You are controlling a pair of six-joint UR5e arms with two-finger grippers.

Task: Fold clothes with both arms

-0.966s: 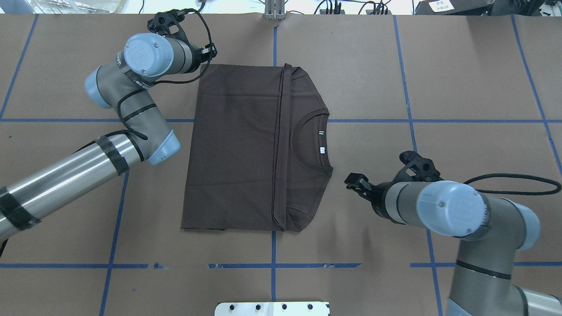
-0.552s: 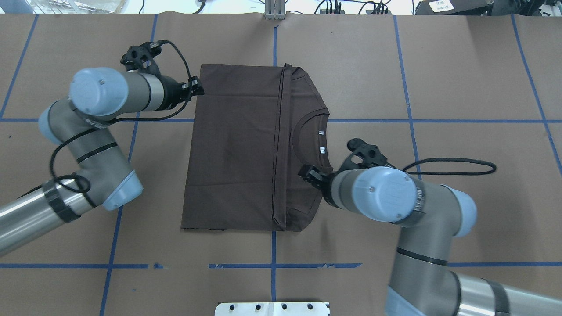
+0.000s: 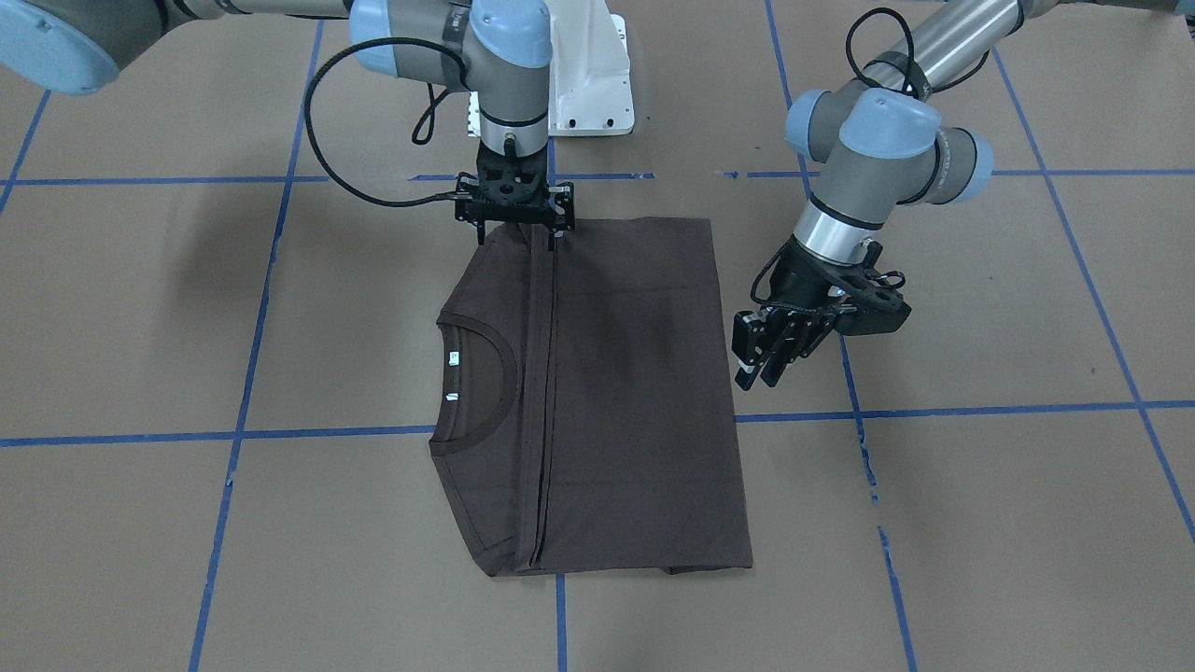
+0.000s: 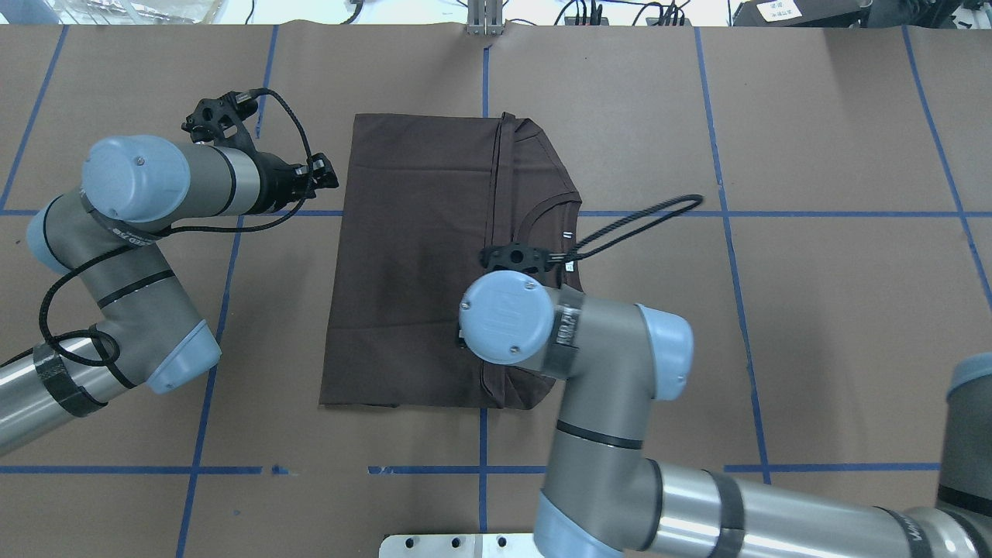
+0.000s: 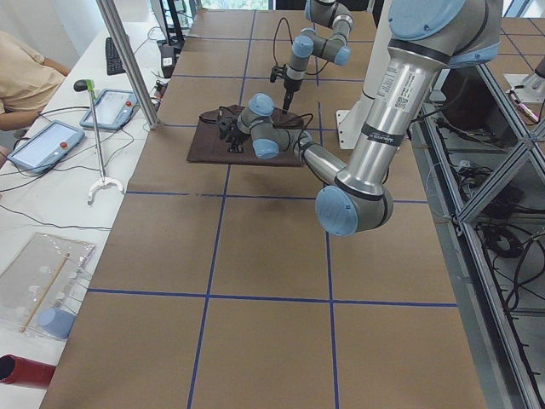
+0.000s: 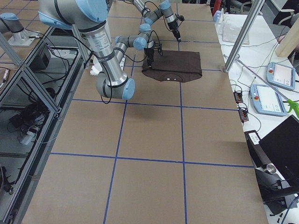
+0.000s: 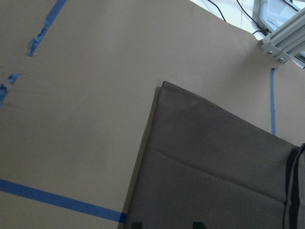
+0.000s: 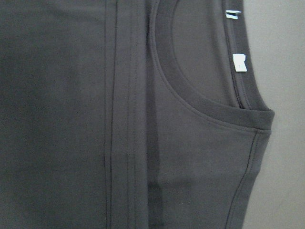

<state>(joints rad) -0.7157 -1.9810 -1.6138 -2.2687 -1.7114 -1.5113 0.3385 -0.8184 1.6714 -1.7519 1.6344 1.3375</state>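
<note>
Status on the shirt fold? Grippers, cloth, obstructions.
Left gripper open, empty, just off the hem edge. Right gripper over the T-shirt, on its fold line at the robot-side edge; jaws unclear. Shirt flat, sleeves folded in. No obstruction seen.

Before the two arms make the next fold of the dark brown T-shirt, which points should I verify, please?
1. Dark brown short-sleeved T-shirt flat, sleeves folded in: ok.
2. Left gripper open: ok, jaws apart in its wrist view.
3. Left gripper on the shirt: not ok, it hangs beside the hem.
4. Right gripper above the shirt's edge nearest the robot, at the fold line: ok.
5. Right gripper open: cannot tell.
</note>
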